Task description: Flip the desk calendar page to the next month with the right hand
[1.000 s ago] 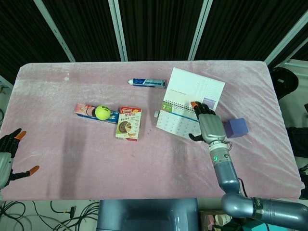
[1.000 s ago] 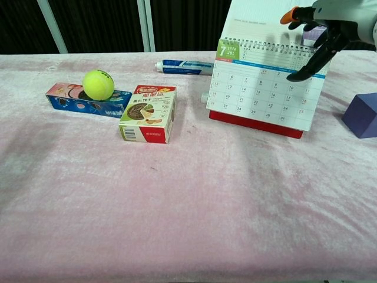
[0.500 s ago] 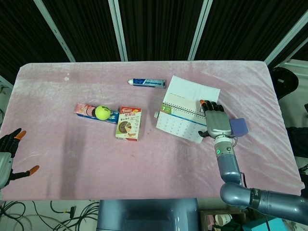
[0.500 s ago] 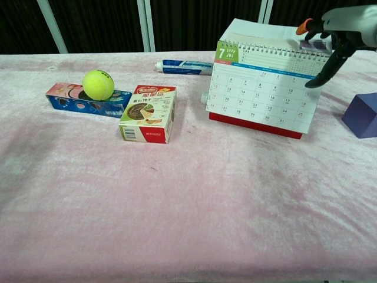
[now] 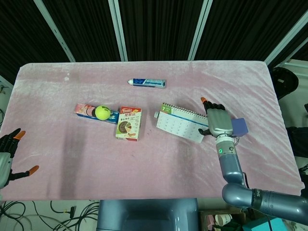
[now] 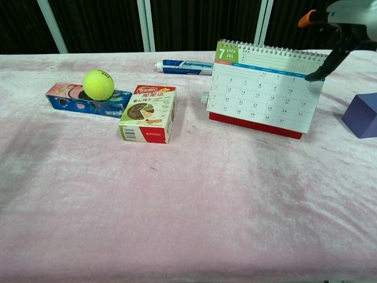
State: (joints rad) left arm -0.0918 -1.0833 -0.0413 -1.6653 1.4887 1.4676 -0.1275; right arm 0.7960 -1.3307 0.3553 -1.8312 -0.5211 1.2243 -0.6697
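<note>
Pink cloth surface (image 5: pixel 159 168) is lying wide and bare along the near edge. Left robot hand (image 5: pixel 8 154) is hovering off the near-left corner, fingers spread, holding nothing. Right robot hand (image 5: pixel 219 122) is sitting at the desk calendar (image 6: pixel 262 91) right edge, fingers apart, thumb tip touching the page corner, nothing gripped. Calendar is standing right of centre, showing July. Purple block (image 6: pixel 360 115) is just beside it. Snack box (image 6: pixel 147 113), tennis ball (image 6: pixel 98 84) on a blue packet (image 6: pixel 76 100) sitting left. Toothpaste tube (image 5: pixel 147 83) is lying farther back.
</note>
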